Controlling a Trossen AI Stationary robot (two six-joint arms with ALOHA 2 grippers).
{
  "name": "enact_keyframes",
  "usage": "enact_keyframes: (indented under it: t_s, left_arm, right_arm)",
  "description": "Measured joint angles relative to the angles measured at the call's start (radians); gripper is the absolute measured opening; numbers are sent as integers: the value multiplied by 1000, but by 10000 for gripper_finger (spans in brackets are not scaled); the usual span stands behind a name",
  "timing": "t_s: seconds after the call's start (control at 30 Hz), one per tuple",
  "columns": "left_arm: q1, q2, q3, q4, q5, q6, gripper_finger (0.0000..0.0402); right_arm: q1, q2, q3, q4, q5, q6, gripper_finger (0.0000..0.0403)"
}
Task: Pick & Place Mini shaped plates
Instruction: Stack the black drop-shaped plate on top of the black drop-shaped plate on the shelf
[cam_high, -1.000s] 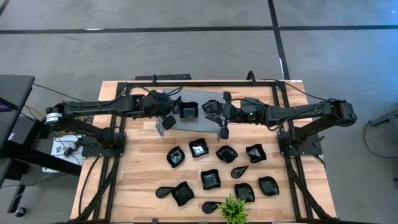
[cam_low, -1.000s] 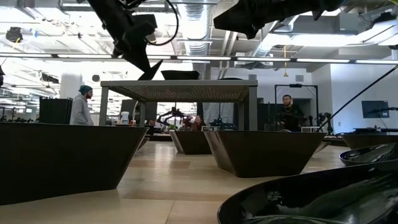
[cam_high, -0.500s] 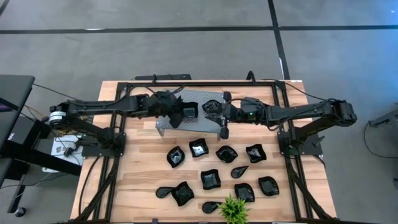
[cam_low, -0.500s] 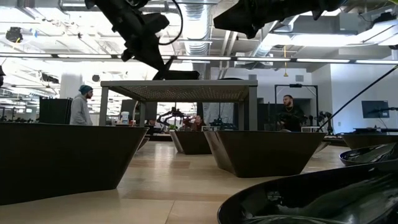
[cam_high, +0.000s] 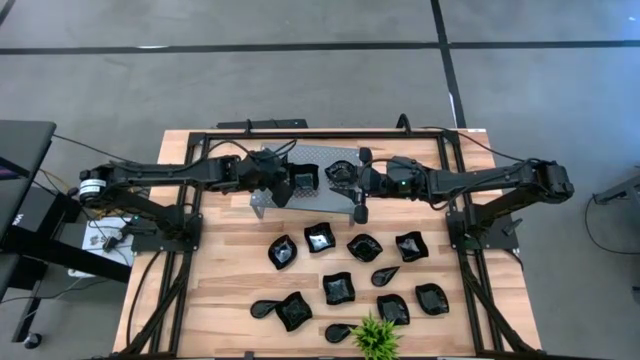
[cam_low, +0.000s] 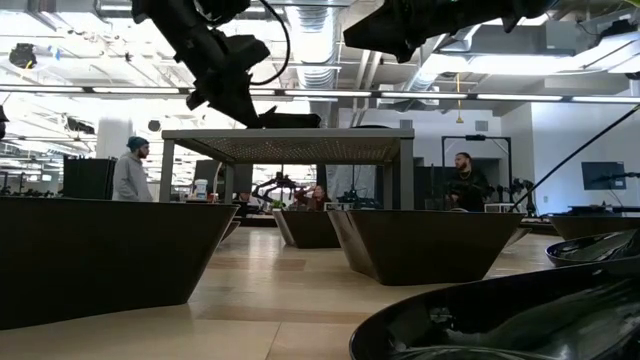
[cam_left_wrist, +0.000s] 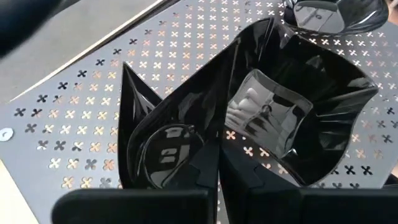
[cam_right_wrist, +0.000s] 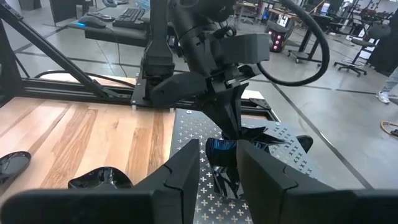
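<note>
Gripping: left gripper (cam_high: 283, 186) fingers pinched on the rim of a black plate (cam_high: 303, 178) with a pointed tip
Plate spot: over the grey perforated stand (cam_high: 318, 155)
Right gripper (cam_high: 357, 190): over the stand too, by another plate (cam_high: 340, 171), fingers slightly apart, nothing between them
Other plates (cam_high: 338, 288): scattered on the wooden table (cam_high: 220, 270)

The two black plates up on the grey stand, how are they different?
The squarish plate has pointed corners; the rounder plate beside it has a curvy rim. The left gripper pinches another plate next to the squarish one, while the rounder plate is not gripped, with the right gripper open near it. Both are shiny black and sit on the perforated stand.
</note>
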Motion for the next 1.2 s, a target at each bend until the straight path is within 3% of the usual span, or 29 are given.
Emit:
enact_keyframes:
  t_s: [0.47, 0.73, 0.97, 1.2]
  left_arm:
    - [-6, -71, 3, -183, 3, 7, 8]
    - [-6, -103, 3, -174, -20, 28, 7]
    - [-6, -163, 3, -175, -24, -132, 7]
    - [-3, -139, -11, -172, -26, -235, 8]
  right_arm:
    - [1, 0, 0, -4, 0, 0, 102]
    - [1, 0, 0, 0, 0, 0, 102]
    - [1, 0, 0, 4, 0, -1, 102]
    - [1, 0, 0, 8, 0, -1, 102]
